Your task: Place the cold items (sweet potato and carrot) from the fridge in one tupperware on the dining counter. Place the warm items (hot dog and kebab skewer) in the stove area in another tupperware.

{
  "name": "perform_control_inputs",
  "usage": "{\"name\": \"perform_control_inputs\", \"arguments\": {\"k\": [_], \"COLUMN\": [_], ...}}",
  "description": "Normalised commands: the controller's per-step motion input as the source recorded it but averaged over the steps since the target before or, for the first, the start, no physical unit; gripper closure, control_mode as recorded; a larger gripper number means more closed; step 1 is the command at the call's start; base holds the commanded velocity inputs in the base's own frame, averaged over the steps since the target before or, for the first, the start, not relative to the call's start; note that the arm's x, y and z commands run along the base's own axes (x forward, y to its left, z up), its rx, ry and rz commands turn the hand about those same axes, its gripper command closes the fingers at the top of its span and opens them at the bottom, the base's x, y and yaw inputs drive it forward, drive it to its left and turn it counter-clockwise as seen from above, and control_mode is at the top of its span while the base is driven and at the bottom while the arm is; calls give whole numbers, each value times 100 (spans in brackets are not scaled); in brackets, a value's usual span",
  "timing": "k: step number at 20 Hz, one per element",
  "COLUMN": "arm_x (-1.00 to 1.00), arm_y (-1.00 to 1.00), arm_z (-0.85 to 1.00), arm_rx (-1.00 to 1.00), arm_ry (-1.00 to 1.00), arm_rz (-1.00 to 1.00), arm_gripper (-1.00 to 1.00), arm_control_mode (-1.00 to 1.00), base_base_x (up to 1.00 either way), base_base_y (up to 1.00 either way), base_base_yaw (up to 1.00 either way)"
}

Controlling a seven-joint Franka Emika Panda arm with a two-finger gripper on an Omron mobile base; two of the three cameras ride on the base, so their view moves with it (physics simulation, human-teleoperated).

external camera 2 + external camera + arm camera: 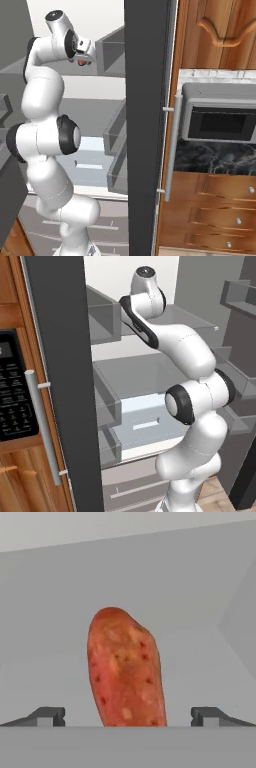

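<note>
The gripper [128, 716] is inside the open fridge [150, 386], reaching toward an upper shelf [195, 318]. In the hand view the two finger tips [47, 716] stand at 9 o'clock and 3 o'clock of the lower frame, spread wide, with nothing between them touching either pad.

The sweet potato [125, 669] lies on the grey shelf surface directly ahead of the jaws, centred in the gap between them. Its long axis runs from 6 o'clock toward 12 o'clock in the hand view, tilted slightly toward 11 o'clock at the far end (that is, along the approach line, not across it). The near end passes below the visible finger line; whether it already sits between the pads cannot be determined.

In the right base view a small orange-red patch, probably the same sweet potato [81, 62], shows just beside the hand.

Judgement: the step in hand is the grasp of the first cold item. The jaw closing line runs 9 to 3, crossing the short width of the sweet potato, so the alignment suits a direct advance followed by closure. No rotation of the wrist appears necessary.
</note>
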Motion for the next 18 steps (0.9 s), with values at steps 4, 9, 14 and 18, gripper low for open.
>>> {"name": "perform_control_inputs", "arguments": {"k": [4,9,14,18], "arm_x": [31,10,-8,-48], "arm_y": [0,0,0,0], "arm_z": [-11,-17,-2,0], "arm_rx": [0,0,0,0], "arm_ry": [0,3,-1,-22], "arm_rz": [0,0,0,0], "arm_gripper": [-100,100,100,100], "arm_control_mode": [-100,-100,-100,-100], "base_base_x": [0,0,0,0], "base_base_y": [0,0,0,0], "base_base_yaw": [0,0,0,0]}}
